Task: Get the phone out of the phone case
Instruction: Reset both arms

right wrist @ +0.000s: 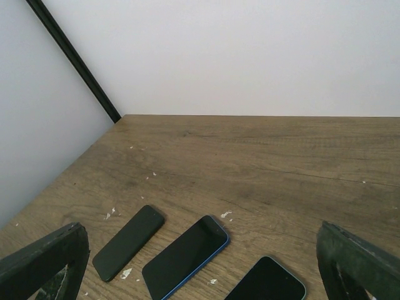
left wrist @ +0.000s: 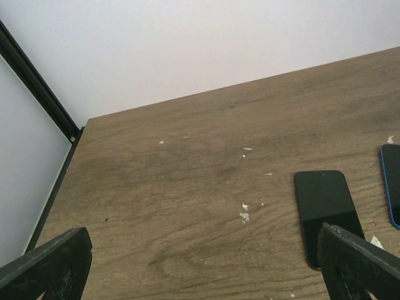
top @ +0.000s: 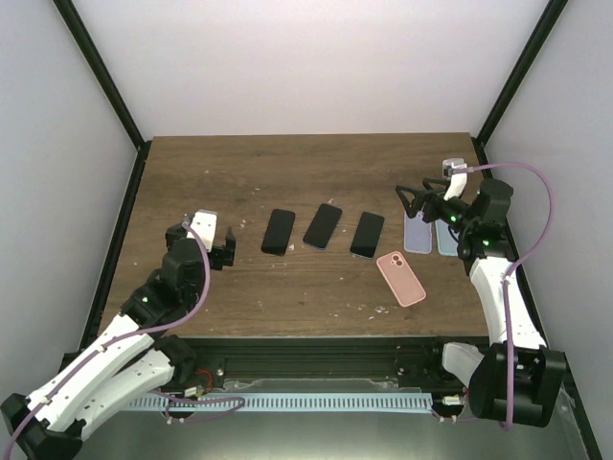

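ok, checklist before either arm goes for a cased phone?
1. Left gripper open and empty: ok.
2. Right gripper open and empty: ok.
3. Blue-edged phone lies flat, screen up, nothing on it: ok.
4. Pink case, back up, has a phone inside: cannot tell.
5. A gripper lined up over a cased phone: not ok, both stand off to the sides.

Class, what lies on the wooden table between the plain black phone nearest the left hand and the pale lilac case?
Two things, both seen in the top view: a blue-edged dark-screened phone and, nearer the case, a second dark-screened phone.
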`<control>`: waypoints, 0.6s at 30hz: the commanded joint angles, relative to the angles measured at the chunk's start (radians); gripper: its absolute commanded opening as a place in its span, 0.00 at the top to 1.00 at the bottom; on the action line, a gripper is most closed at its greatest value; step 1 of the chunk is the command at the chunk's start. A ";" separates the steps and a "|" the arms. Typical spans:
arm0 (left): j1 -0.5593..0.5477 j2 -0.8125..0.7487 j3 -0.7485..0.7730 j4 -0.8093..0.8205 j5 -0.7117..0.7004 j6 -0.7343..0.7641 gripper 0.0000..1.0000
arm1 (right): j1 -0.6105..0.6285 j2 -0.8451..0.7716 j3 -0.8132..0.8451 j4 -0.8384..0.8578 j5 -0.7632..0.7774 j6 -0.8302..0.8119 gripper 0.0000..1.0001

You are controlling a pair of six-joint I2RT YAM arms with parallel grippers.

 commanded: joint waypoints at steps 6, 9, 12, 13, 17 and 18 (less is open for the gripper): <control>0.003 -0.020 -0.002 0.005 0.000 0.008 0.00 | -0.010 0.011 -0.005 0.014 -0.016 -0.011 0.00; 0.004 -0.019 -0.005 0.010 0.003 0.010 0.00 | -0.011 0.008 -0.004 0.007 -0.007 -0.015 0.00; 0.004 -0.012 0.000 0.009 0.005 0.011 0.00 | -0.010 0.002 -0.008 0.011 -0.007 -0.020 0.00; 0.005 -0.011 0.002 0.005 0.006 0.011 0.00 | -0.011 0.002 -0.007 0.011 -0.005 -0.021 0.00; 0.004 -0.023 -0.005 0.006 0.008 0.009 0.00 | -0.010 0.001 -0.005 0.005 0.003 -0.021 0.00; 0.004 -0.025 -0.007 0.011 0.008 0.010 0.00 | -0.010 -0.002 -0.008 0.004 0.004 -0.022 0.00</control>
